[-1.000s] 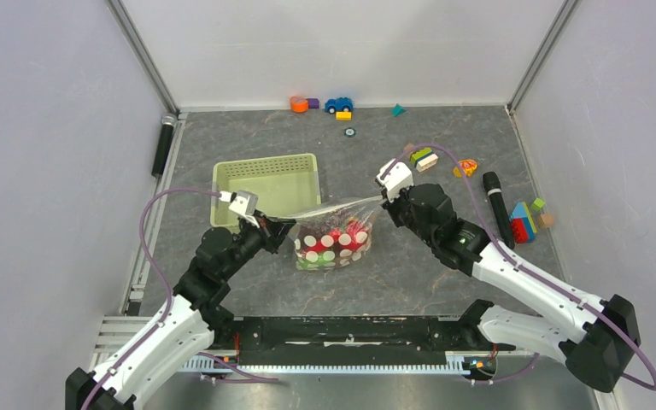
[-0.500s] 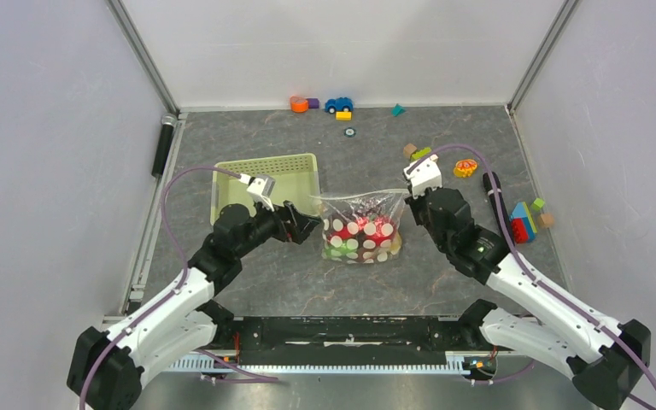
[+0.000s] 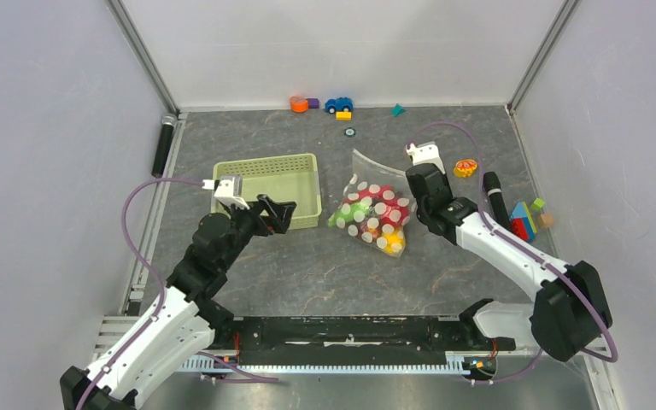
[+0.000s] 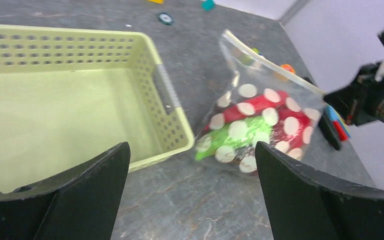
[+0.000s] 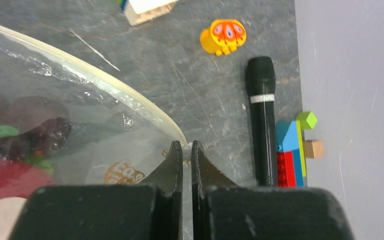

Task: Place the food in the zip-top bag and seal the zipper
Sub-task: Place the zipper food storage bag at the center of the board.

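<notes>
The zip-top bag [image 3: 371, 209], clear with white dots, hangs slanted from my right gripper, right of centre, and holds the food [image 3: 374, 213]: red, green and yellow pieces. Its zipper [image 3: 380, 168] runs along the far edge as one curved whitish strip [image 5: 105, 82]. My right gripper [image 3: 413, 186] is shut on the zipper's right end, where a small white piece is pinched between the tips [image 5: 186, 150]. Dark and red food [image 5: 45, 132] shows through the bag [image 5: 80, 115]. My left gripper [image 3: 278, 209] is open beside the basket's corner, left of the bag [image 4: 260, 125] and apart from it [image 4: 190, 150].
A pale green basket [image 3: 265, 161] stands left of the bag, its rim [image 4: 170, 105] near my left fingers. A black microphone [image 3: 495, 201], coloured blocks [image 3: 525, 220] and an orange-yellow toy [image 3: 465, 167] lie to the right. A blue car [image 3: 338, 104] and small toys sit at the back wall.
My left gripper let go of the bag's left end, opened wide and drew back toward the basket. My right gripper carried the zipper end right and farther back; the bag now hangs slanted.
</notes>
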You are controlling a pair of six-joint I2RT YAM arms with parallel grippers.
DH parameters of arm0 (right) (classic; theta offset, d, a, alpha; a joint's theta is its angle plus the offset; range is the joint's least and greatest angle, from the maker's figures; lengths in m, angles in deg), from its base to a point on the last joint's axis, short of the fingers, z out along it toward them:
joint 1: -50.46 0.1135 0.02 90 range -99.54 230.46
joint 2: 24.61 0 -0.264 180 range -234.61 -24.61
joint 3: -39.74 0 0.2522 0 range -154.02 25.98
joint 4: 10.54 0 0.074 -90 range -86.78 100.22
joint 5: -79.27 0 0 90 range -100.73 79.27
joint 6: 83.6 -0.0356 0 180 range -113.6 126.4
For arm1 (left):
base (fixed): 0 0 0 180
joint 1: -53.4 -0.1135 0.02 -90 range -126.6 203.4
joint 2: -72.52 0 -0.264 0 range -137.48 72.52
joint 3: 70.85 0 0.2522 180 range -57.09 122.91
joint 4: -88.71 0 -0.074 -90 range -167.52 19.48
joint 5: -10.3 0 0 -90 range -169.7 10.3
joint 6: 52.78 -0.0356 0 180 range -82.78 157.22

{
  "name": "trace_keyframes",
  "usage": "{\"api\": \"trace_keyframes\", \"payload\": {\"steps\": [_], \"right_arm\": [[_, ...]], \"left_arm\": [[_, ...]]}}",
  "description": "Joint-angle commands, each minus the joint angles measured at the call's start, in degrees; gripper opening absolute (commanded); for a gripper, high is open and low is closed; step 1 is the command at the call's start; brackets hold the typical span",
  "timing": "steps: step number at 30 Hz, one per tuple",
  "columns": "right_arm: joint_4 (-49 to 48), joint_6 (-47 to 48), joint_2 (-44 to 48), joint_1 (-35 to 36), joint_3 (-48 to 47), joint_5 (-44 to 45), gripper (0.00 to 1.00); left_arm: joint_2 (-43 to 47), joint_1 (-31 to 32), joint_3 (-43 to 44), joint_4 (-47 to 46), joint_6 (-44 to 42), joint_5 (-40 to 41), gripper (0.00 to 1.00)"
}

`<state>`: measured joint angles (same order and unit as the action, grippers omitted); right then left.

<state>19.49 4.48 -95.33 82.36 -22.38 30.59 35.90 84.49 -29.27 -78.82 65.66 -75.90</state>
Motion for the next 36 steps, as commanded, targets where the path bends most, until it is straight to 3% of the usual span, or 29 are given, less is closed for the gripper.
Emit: {"api": "trace_keyframes", "payload": {"steps": [1, 8, 16, 19, 21, 26, 31, 36], "right_arm": [[1.31, -4.87, -2.08, -3.06, -1.72, 5.27, 0.00], [8.09, -13.85, -2.00, -9.47, 1.35, 12.50, 0.01], [11.06, -18.60, 1.76, -18.03, 8.15, 15.95, 0.14], [12.07, -19.98, 2.19, -18.98, 8.13, 16.35, 0.26], [12.03, -19.38, 2.65, -18.98, 7.39, 15.60, 0.40], [12.77, -19.30, 7.21, -18.95, 5.63, 15.55, 0.95], [10.29, -19.48, 17.08, -18.98, 6.05, 11.34, 0.98], [-3.06, -13.50, 31.15, -19.01, 13.86, -3.06, 0.98]], "left_arm": [[3.40, -0.33, -0.05, 7.94, 2.66, 12.66, 1.00], [4.07, -0.33, 0.20, 11.91, 3.08, 17.30, 1.00], [4.06, -0.33, 0.96, 14.47, 3.55, 18.86, 1.00], [4.05, -0.33, 1.60, 15.57, 3.68, 19.23, 1.00], [4.31, -0.33, 2.34, 16.51, 3.59, 19.69, 1.00], [5.18, -0.33, 5.57, 22.17, 3.15, 22.90, 1.00], [6.97, -0.31, 7.74, 24.82, 4.70, 23.10, 1.00], [7.41, -0.33, 9.89, 27.14, 5.82, 23.53, 1.00]]}}
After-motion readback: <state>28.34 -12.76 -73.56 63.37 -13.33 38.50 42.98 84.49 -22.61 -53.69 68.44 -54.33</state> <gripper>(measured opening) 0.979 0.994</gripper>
